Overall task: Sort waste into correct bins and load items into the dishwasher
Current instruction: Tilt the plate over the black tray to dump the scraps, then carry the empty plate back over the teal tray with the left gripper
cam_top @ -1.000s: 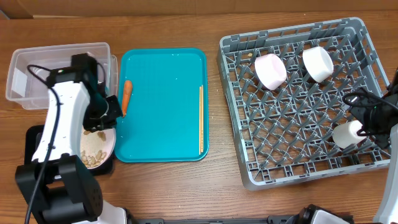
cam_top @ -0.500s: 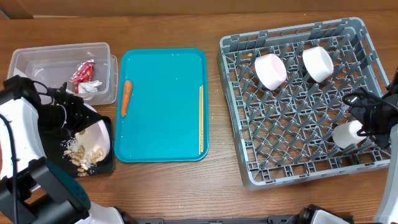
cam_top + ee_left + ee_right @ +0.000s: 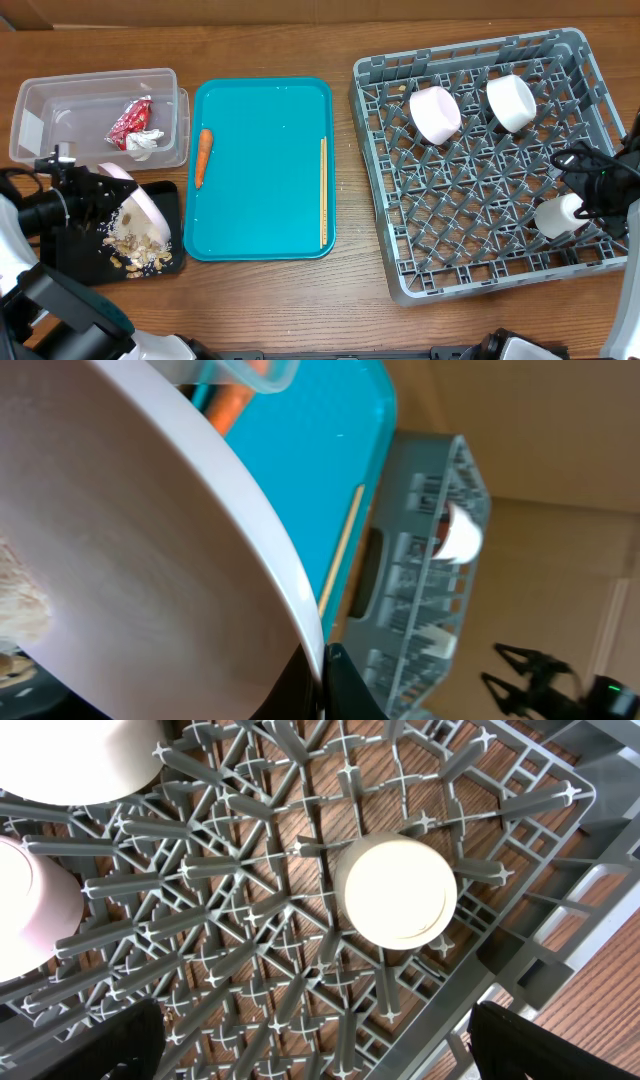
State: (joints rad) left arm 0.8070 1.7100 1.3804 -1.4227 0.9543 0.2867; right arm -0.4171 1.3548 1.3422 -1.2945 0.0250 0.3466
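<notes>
Most of the left tool shows beside the tilted plate it clamps; the right tool gapes wide.

Setting: a robot test bench laid out as a mock dish-clearing station. Shown by a bare wooden table with a left arm and a right arm at its near corners. On it: a grey dish rack at the right side, a teal tray mid-table and a clear tub at the far left corner.
</notes>
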